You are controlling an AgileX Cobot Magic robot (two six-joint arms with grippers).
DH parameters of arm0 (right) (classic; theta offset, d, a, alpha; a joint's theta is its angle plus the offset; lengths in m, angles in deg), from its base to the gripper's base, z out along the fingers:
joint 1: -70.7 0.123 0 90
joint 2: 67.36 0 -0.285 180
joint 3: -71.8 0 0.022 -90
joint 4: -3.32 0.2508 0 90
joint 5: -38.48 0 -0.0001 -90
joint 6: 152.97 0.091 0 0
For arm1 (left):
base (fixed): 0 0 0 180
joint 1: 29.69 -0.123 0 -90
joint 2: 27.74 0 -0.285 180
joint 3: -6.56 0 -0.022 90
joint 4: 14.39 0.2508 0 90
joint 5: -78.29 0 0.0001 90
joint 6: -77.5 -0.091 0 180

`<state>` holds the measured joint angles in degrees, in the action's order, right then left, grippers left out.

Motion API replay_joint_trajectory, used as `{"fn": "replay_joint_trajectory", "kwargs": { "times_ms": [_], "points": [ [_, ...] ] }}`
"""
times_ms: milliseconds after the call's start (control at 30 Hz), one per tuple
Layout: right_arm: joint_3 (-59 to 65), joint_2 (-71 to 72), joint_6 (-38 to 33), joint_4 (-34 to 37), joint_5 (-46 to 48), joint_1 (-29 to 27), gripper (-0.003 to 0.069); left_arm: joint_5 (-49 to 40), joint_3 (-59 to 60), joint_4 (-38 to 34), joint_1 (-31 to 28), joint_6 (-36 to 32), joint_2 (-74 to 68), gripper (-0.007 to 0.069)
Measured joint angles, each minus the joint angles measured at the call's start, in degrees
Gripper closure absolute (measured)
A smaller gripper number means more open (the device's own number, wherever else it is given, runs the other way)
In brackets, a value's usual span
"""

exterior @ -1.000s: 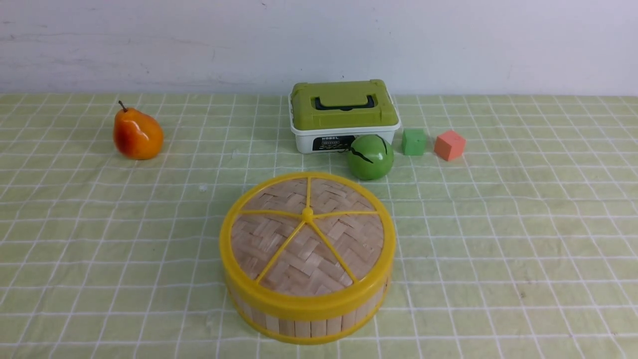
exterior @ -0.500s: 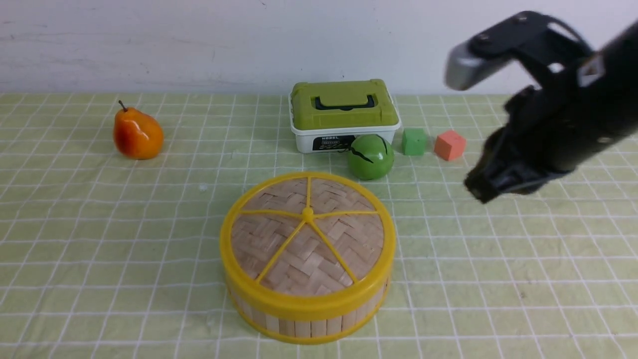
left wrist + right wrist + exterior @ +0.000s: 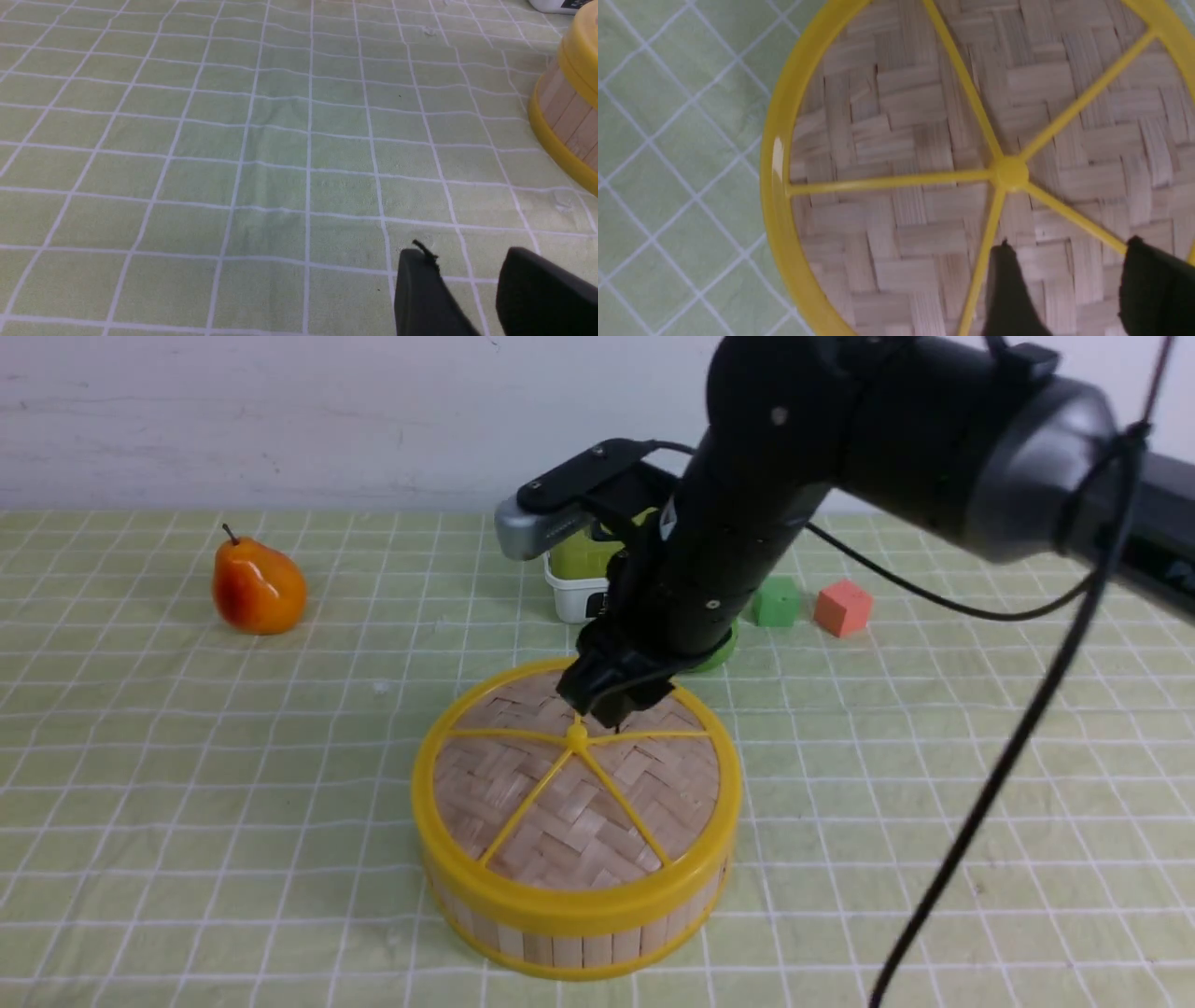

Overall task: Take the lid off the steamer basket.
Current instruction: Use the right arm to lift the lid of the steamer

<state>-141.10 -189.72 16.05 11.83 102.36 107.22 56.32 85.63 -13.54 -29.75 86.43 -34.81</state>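
Observation:
The woven bamboo lid (image 3: 560, 812) with yellow rim and spokes sits closed on the steamer basket (image 3: 579, 943) at the front middle of the table. My right gripper (image 3: 611, 705) hangs just above the lid, a little behind its yellow centre knob (image 3: 576, 737); its jaws are open and empty. In the right wrist view the lid (image 3: 896, 224) fills most of the frame, the knob (image 3: 1009, 173) lies ahead of the open right gripper (image 3: 1066, 245). My left gripper (image 3: 467, 254) is open and empty over bare cloth, the basket's side (image 3: 560, 112) off to one side.
An orange pear (image 3: 257, 588) lies at the back left. A white box with an olive-green lid (image 3: 571, 569), a green ball (image 3: 724, 644), a green cube (image 3: 776, 601) and an orange cube (image 3: 842, 607) stand behind the basket, partly hidden by my right arm.
My right arm has come in from the right and swung left and down, from the right of the cubes to just over the lid's centre. The lid and basket have not moved.

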Motion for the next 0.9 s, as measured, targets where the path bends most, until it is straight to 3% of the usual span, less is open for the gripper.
{"fn": "replay_joint_trajectory", "kwargs": {
  "times_ms": [167,300,500,633,667,700,733,900],
  "points": [
    [-4.6,-5.5,0.0,0.1,-0.9,0.1,0.0215,0.0,0.0,0.0,0.0,0.0,0.0,0.0386],
    [-5.0,-7.6,0.0,0.3,-1.9,0.1,0.0222,0.0,0.0,0.0,0.0,0.0,0.0,0.0386],
    [-5.3,-9.5,0.1,0.9,-3.0,0.1,0.0326,0.0,0.0,0.0,0.0,0.0,0.0,0.0386],
    [-5.4,-9.7,0.2,1.5,-2.9,0.1,0.0438,0.0,0.0,0.0,0.0,0.0,0.0,0.0386],
    [-5.5,-9.8,0.2,1.7,-2.5,0.1,0.0514,0.0,0.0,0.0,0.0,0.0,0.0,0.0386],
    [-5.5,-9.8,0.2,1.7,-2.5,0.1,0.0514,0.0,0.0,0.0,0.0,0.0,0.0,0.0386],
    [-5.6,-9.7,0.2,1.8,-2.2,0.1,0.0577,0.0,0.0,0.0,0.0,0.0,0.0,0.0386],
    [-5.6,-9.5,0.3,1.8,-2.1,0.1,0.0578,0.0,0.0,0.0,0.0,0.0,0.0,0.0386]
  ]
}}
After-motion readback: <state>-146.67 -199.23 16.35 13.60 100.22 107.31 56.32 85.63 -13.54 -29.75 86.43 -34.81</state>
